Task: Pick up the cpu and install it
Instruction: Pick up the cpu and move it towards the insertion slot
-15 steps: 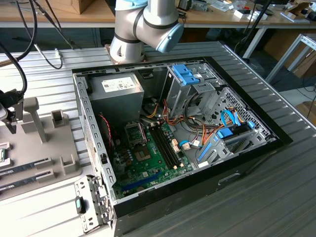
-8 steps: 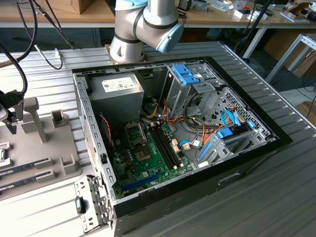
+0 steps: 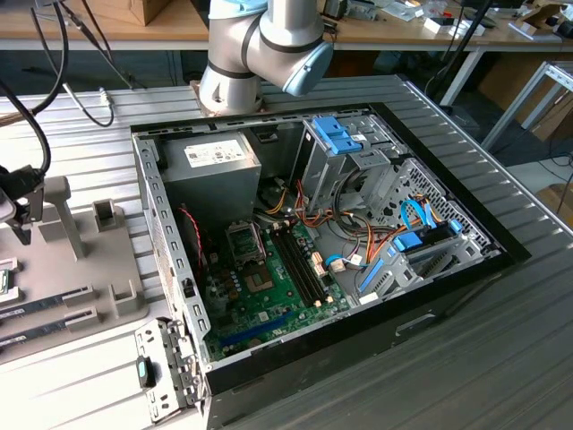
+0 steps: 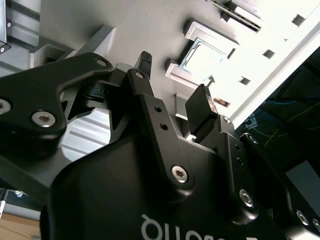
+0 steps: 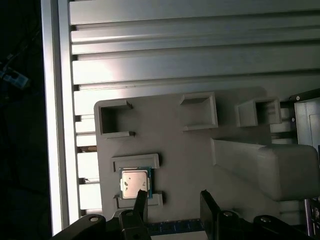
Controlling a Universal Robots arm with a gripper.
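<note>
Plainly, in the exterior view we see the gripper [image 3: 20, 193] at the exterior view's left edge, hanging over the grey fixture plate [image 3: 107, 278] that lies beside the open computer case [image 3: 166, 224]. The empty socket [image 3: 243, 240] on the motherboard [image 3: 269, 296] sits well apart from the gripper, across the case wall. Two memory sticks [image 3: 45, 300] lie in slots on the same plate.

Next, in the second wrist view, we look along the gripper [image 4: 175, 82] from behind. Its two dark fingers [image 4: 201, 107] stand spread apart with nothing between them. Beyond their tips the cpu [image 4: 204, 57] shines pale in its shallow nest on the plate, lying flat.

Lastly, the first wrist view gives us the relation that matters. The cpu [image 5: 135, 183] rests flat with its silver top up, held between two low rails of the nest [image 5: 135, 161]. The gripper [image 5: 173, 200] is released and empty. One fingertip [image 5: 141, 199] overlaps a corner of the chip in the picture, so most of the chip lies to the outer side of that finger and not within the gap. Being square, the chip has no long axis. Its edges run square with the line between the fingertips, so we judge the offset to be sideways only. How high the tips stand above the chip we cannot tell.
</note>
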